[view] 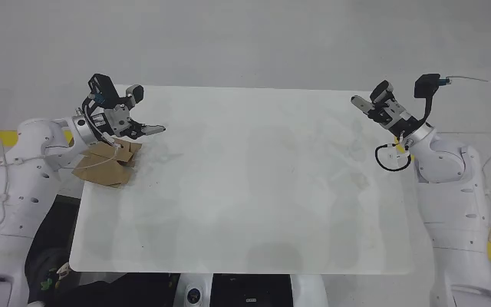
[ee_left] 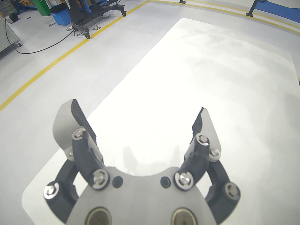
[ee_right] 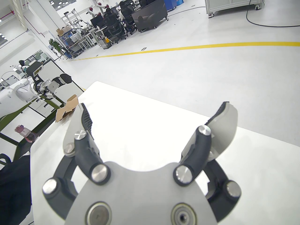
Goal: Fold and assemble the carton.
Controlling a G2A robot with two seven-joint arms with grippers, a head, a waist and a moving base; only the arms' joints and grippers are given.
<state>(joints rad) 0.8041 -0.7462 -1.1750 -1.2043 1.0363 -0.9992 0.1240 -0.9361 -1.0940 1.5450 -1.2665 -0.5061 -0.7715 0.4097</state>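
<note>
Both grippers wide & empty; carton [view: 103,167] sits partly folded at the table [view: 253,199] edge, by the L arm.
L gripper [ee_left: 139,110] hangs over bare tabletop just past the carton, jaws wide. R gripper [ee_right: 154,108] is wide too, well apart at the far side. Risks: carton seems to overhang the edge, so a push w/o a firm pinch could slide it off. W/ R arm far off, a one-sided fold may skew.
</note>
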